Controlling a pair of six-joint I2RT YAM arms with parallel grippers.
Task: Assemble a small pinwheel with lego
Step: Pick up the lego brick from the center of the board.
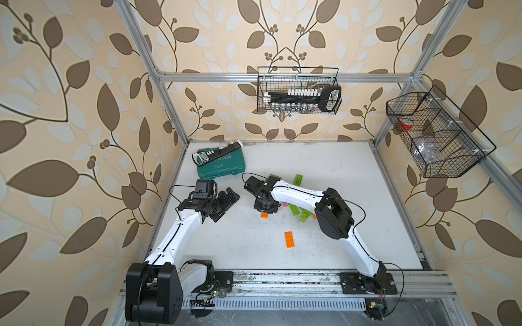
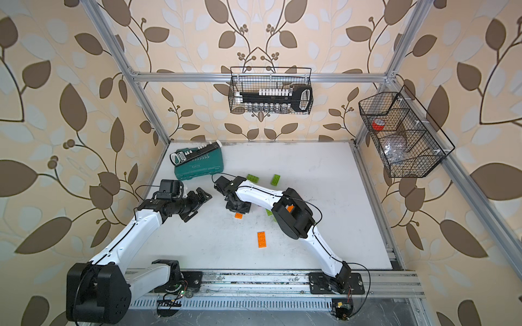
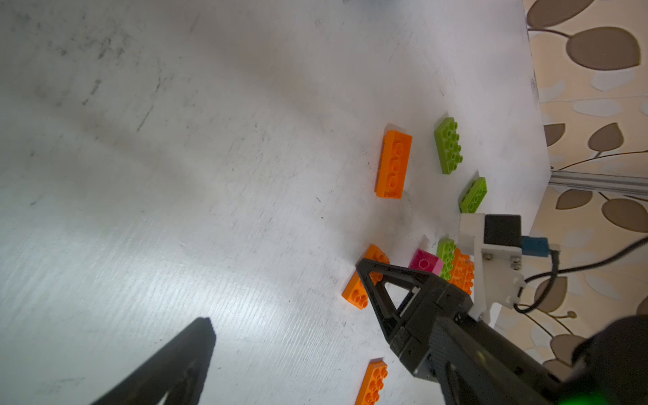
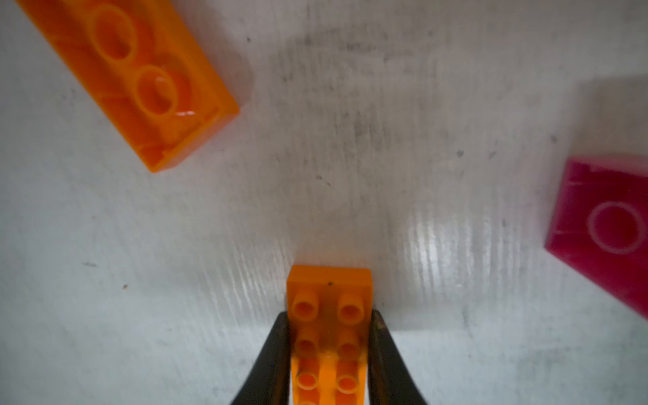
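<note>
My right gripper [image 4: 329, 315] points down at the table, shut on the long sides of a studs-up orange brick [image 4: 329, 284]. In both top views it [image 1: 265, 210] [image 2: 238, 209] covers most of that brick [image 1: 264, 215] [image 2: 239, 216]. An upside-down orange brick [image 4: 129, 70] [image 3: 393, 164] and an upside-down pink brick [image 4: 606, 224] [image 3: 424, 263] lie close by. Another orange brick [image 1: 290, 240] [image 2: 261, 239] lies flat nearer the front. Two lime green bricks [image 2: 252, 177] [image 2: 275, 179] lie further back. My left gripper [image 1: 226, 207] [image 2: 197, 206] hovers wide open, holding nothing, left of the bricks.
A teal tool case [image 1: 223, 166] with a socket rail on it lies at the back left of the white table [image 1: 353, 225]. More green and orange bricks [image 1: 299, 211] sit under my right arm. Wire baskets [image 1: 298, 90] [image 1: 435, 135] hang on the frame.
</note>
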